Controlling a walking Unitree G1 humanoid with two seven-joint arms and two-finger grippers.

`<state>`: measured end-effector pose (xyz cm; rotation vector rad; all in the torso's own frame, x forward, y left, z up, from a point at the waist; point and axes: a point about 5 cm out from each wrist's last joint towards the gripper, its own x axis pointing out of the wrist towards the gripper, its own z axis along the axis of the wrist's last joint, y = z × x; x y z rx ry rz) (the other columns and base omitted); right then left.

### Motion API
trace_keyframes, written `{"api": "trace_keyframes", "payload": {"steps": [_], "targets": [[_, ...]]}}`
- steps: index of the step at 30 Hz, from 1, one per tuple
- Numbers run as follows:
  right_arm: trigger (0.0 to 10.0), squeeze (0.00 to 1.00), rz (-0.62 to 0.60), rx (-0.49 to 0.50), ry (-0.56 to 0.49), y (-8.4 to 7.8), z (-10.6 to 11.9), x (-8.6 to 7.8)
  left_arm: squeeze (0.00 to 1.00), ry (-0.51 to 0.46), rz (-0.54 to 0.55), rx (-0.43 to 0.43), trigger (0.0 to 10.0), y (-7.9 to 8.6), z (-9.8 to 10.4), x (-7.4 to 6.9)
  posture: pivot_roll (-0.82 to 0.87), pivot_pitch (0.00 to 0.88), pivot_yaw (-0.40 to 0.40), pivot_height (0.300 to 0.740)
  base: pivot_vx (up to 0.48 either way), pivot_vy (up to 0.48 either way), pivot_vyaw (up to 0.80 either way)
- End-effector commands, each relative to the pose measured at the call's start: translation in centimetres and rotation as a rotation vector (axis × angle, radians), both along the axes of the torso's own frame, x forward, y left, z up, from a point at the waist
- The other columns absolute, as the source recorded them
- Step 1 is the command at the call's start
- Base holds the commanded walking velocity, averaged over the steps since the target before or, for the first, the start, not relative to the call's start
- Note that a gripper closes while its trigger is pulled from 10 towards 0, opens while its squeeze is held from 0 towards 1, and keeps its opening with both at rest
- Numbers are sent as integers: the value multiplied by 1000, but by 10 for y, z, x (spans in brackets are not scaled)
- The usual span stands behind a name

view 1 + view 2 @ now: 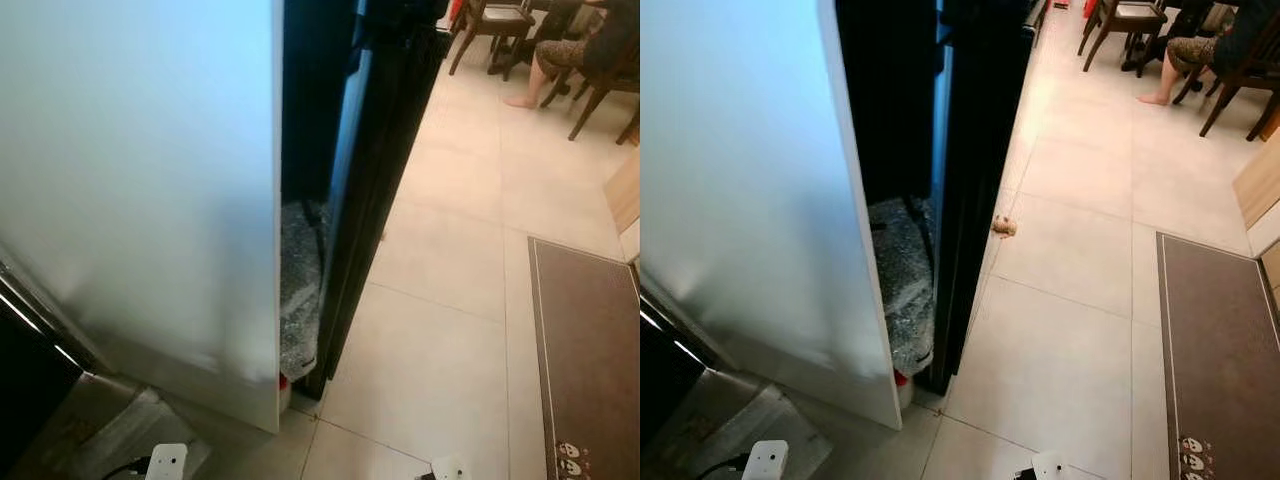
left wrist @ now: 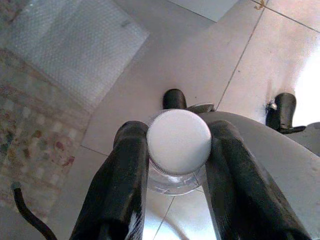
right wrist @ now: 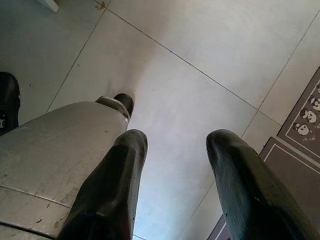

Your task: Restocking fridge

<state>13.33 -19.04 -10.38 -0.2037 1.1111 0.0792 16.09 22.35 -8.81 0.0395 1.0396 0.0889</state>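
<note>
Left claw [image 2: 178,165] is pinching a clear bottle [image 2: 176,181] at the neck, just under its white ribbed cap [image 2: 179,141]; one black finger [image 2: 120,180] on each side, both touching. Bottle hangs over the tiled floor [image 2: 200,55], cap facing the wrist camera. A sheet of bubble wrap [image 2: 70,45] lies on the floor beyond it, beside a patterned rug [image 2: 30,145].

Right claw [image 3: 176,145] is spread, nothing between its fingers [image 3: 122,170], pointing down at bare floor tiles. Corner of a dark mat [image 3: 300,130] with small panda prints is near it.

Head view: white fridge door [image 1: 140,180] stands open, close in front on the left, its broad face toward me. Behind its edge, a dark gap with the black fridge body [image 1: 375,150]. Low in that gap, a bundle wrapped in bubble wrap [image 1: 902,280], something red at its base. A small brown scrap [image 1: 1004,228] lies on the tiles just beside the fridge.

Right side: dark doormat [image 1: 585,350] on pale tiles.

Far end: wooden chairs [image 1: 490,25], and a seated person's leg [image 1: 540,65] with bare foot on the floor.
</note>
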Motion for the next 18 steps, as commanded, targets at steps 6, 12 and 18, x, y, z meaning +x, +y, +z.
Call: {"api": "trace_keyframes", "payload": {"steps": [6,12,18], "targets": [[10000,0,-23,3,0,-3,-1,-5,0,12,-12,-8,10000,-1,-2,-4,43,51,-67,740,301,0,0],[10000,0,-23,3,-2,-2,-1,-5,0,13,-17,-7,10000,0,-2,-4,42,44,-65,740,307,0,0],[10000,0,-20,4,0,-2,-1,-5,0,14,-22,-6,10000,0,-2,-4,44,41,-65,740,308,0,0]]}}
